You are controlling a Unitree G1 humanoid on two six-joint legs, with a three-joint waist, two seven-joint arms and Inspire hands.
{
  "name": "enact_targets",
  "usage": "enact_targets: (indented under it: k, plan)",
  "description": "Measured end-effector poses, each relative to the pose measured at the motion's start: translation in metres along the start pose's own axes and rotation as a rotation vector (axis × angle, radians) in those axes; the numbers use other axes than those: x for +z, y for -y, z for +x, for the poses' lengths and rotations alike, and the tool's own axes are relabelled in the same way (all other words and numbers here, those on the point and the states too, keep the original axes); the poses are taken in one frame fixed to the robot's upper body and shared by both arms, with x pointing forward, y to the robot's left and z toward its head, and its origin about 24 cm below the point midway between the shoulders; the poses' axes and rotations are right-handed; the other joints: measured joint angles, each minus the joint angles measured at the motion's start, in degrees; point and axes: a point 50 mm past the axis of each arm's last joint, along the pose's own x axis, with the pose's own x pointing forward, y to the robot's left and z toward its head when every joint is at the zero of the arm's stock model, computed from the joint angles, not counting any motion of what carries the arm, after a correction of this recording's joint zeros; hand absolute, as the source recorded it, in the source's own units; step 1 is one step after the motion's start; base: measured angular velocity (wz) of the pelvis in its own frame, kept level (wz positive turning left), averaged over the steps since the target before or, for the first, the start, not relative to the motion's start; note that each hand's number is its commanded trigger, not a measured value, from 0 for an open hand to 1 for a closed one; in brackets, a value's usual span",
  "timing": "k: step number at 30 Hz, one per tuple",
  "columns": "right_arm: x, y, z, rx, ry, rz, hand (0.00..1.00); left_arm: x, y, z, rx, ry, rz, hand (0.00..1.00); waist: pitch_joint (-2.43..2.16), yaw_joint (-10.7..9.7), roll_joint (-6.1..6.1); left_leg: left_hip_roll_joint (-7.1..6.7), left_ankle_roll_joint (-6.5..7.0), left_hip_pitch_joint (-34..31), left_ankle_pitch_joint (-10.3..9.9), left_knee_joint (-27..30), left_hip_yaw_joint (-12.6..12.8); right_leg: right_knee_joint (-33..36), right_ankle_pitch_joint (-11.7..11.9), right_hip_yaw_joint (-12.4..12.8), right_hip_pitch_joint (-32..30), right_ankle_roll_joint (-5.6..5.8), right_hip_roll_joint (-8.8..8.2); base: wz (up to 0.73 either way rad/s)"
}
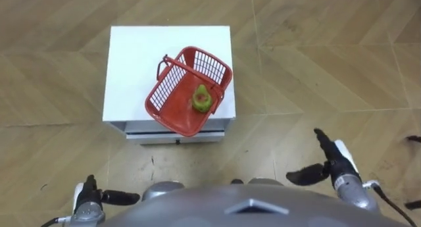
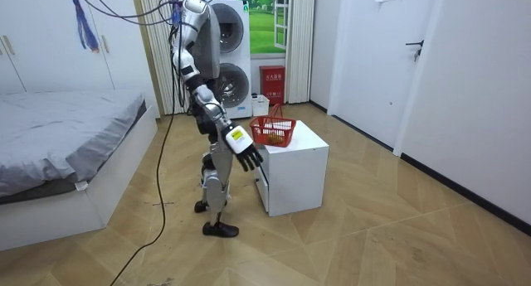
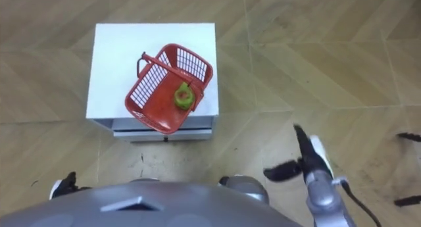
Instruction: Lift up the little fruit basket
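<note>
Here, one red fruit basket [image 1: 176, 89] sits on one white drawer cabinet [image 1: 135, 59]; it contains one green fruit [image 1: 202, 99], kind unclear. My right hand [image 1: 337, 162] is spread and empty. My left hand [image 1: 89, 197], partly cut off, likewise.

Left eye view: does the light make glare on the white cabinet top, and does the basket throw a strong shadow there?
Left eye view: the white cabinet top is bright and even, with no hard glare spot; the red basket throws only a faint, soft shadow on it; the cabinet's front is shaded. Room view: the floor has a mild sheen.
</note>
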Motion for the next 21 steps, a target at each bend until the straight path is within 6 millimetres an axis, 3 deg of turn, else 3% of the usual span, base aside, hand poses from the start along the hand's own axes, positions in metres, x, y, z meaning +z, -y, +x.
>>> enact_targets:
  k: [3,9,21]
  plan:
    - [-0.018,-0.006,0.000,0.034,-0.105,-0.041,0.00,-0.006,0.000,-0.001,0.002,-0.025,0.005,0.00,0.09,0.0,-0.08,0.00,-0.01,0.6,0.0,0.0,-0.1,0.0,-0.1,-0.1,0.6,0.01,0.03,0.03]
    - [-0.046,-0.037,-0.008,0.204,-0.335,-0.104,0.00,-0.027,0.004,-0.006,-0.022,-0.131,0.122,0.00,0.29,0.0,-0.24,-0.21,-0.23,3.0,-0.3,0.0,-2.3,0.0,-1.3,-1.6,3.8,0.35,-0.22,0.17]
    - [-0.041,-0.042,-0.003,0.286,-0.408,-0.124,0.00,-0.035,0.015,-0.008,-0.088,-0.189,0.169,0.00,0.30,0.1,-0.25,-0.40,-0.21,3.1,-0.3,0.4,-3.0,0.1,-1.7,-1.9,4.1,0.47,-0.39,0.02]
